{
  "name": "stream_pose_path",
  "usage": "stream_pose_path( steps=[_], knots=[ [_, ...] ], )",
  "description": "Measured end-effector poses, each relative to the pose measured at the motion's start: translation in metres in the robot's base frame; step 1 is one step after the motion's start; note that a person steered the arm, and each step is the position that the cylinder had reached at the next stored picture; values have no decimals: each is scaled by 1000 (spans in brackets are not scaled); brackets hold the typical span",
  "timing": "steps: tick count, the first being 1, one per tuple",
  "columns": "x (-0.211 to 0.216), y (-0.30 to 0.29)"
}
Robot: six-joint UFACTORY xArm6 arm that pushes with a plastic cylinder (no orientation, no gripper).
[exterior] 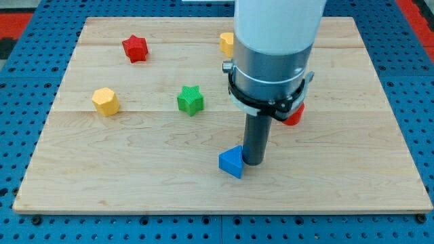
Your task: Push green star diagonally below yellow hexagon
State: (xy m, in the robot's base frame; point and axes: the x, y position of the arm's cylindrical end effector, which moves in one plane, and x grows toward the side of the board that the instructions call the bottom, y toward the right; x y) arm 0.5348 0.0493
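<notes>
The green star (190,99) lies on the wooden board (135,176) a little left of centre. The yellow hexagon (106,101) lies at the view's left, level with the star and well apart from it. My tip (253,163) rests low on the board, right of and below the star, touching the right side of a blue triangular block (231,162). The tip is far from the green star.
A red star (135,48) lies at the upper left. A second yellow block (227,43) is partly hidden behind the arm at the top. A red block (293,115) shows partly behind the arm at the right. Blue pegboard (27,102) surrounds the board.
</notes>
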Motion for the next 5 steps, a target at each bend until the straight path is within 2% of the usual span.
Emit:
stream_pose_path(
  steps=[1,2,3,4,5],
  knots=[
    [-21,29],
    [-52,26],
    [-88,-14],
    [-119,-17],
    [-135,-47]
  ],
)
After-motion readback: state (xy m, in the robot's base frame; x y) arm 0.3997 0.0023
